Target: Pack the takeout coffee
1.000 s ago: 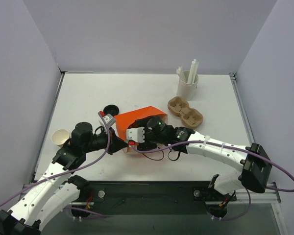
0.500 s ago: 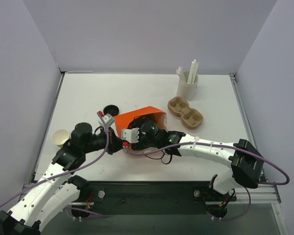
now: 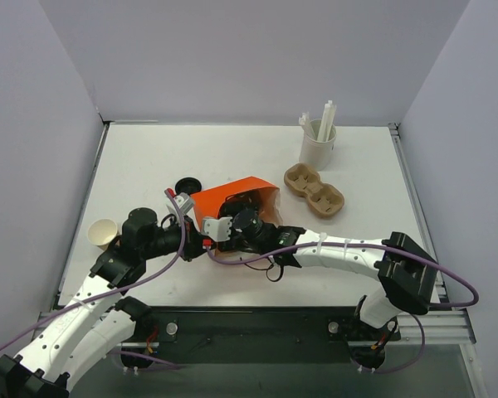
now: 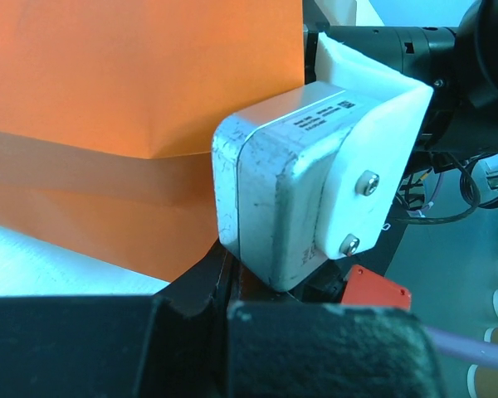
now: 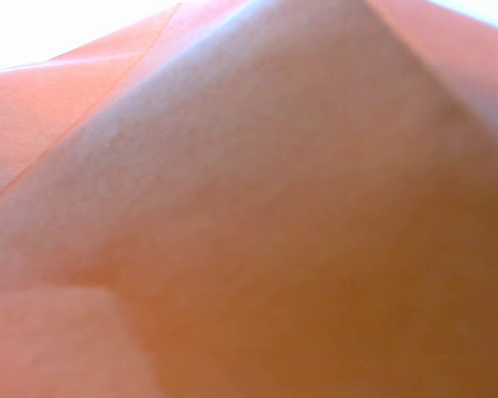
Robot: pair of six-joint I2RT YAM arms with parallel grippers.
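An orange paper bag (image 3: 232, 192) lies tipped on the table with its mouth toward the arms. My left gripper (image 3: 201, 241) is shut on the bag's near left edge; in the left wrist view its dark fingers (image 4: 191, 290) are pressed together under the orange paper (image 4: 149, 83). My right wrist (image 3: 247, 222) reaches into the bag's mouth, and its white camera housing (image 4: 290, 191) sits close to the left gripper. The right fingers are hidden in the bag. The right wrist view shows nothing but orange paper (image 5: 249, 199). The takeout coffee is hidden.
A lidless tan paper cup (image 3: 104, 233) stands at the left by my left arm. A loose black lid (image 3: 187, 184) lies behind the bag. A cardboard cup carrier (image 3: 314, 189) and a white cup of straws (image 3: 318, 141) sit at the back right.
My right arm has slid to the left, pushing its wrist further into the bag's mouth. The bag has shifted a little with it. The left arm has stayed put.
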